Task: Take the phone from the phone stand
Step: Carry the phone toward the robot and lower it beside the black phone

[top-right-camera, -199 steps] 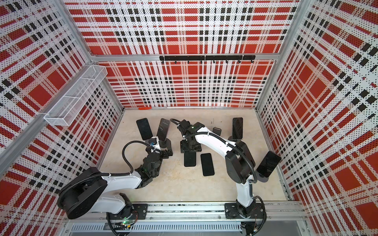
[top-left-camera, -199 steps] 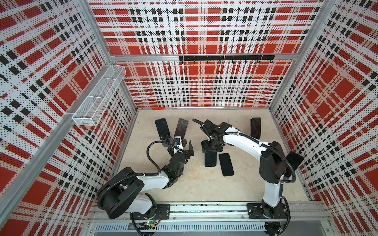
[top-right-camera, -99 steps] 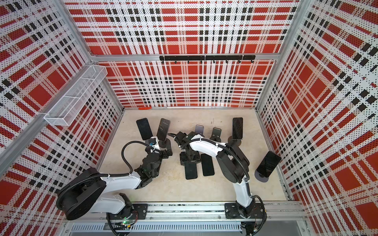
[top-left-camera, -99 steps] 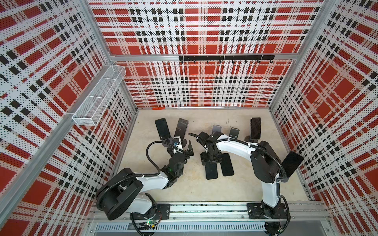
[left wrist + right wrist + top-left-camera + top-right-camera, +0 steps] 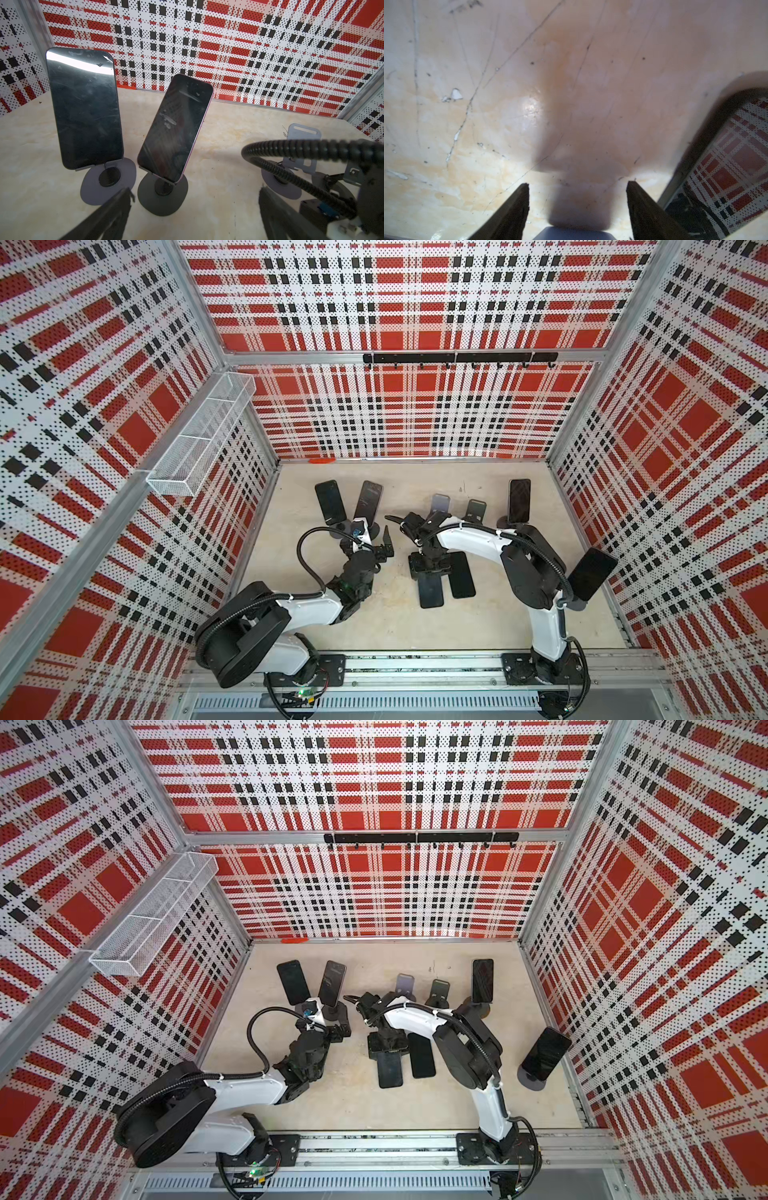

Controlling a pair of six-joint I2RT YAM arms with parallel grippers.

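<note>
1. Right tool [image 5: 577, 187] was pinching a phone [image 5: 431, 593] by its sides, right down at the tabletop [image 5: 395, 626].
2. A second phone [image 5: 462, 583] lay flat just beside it, with two empty stands [image 5: 440, 502] behind.
3. Left tool [image 5: 195, 193] gaped wide, holding nothing. I'd say four standing phones [image 5: 330, 502] were left.

A white wire basket [image 5: 201, 435] hangs on the side plaid wall [image 5: 83, 406]. A black hook rail [image 5: 459, 358] sits on the back wall [image 5: 415, 414].
</note>
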